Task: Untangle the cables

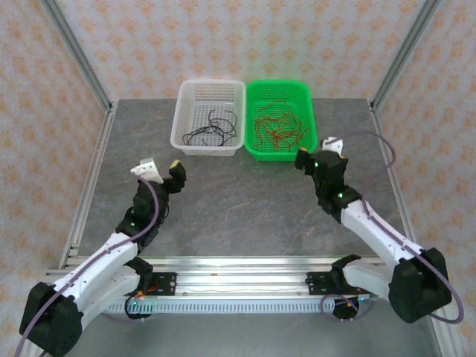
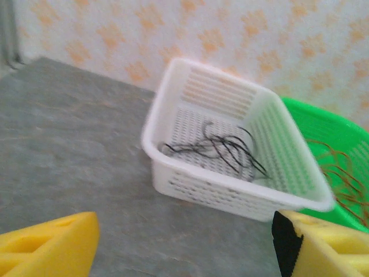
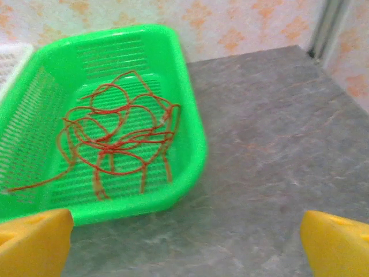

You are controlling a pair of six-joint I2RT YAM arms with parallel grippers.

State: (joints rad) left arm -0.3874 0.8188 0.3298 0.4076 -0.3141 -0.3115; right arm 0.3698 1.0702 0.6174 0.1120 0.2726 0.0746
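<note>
A grey marbled table point(image 1: 245, 208) is sitting between paw-print papered walls point(image 1: 223, 37) and aluminium posts point(image 1: 74, 52), carrying side by side a white basket point(image 1: 181, 126) holding the black cables point(image 1: 212, 128) and a green basket point(image 1: 313, 111) holding the red cables point(image 1: 279, 128), while the left pincer point(image 1: 161, 168) and right pincer point(image 1: 317, 151) are hovering open and empty near the baskets.

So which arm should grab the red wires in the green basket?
Probably the right: the right pincer, open, sits just in front of the green basket holding the red wires; the left pincer faces the white basket.
</note>
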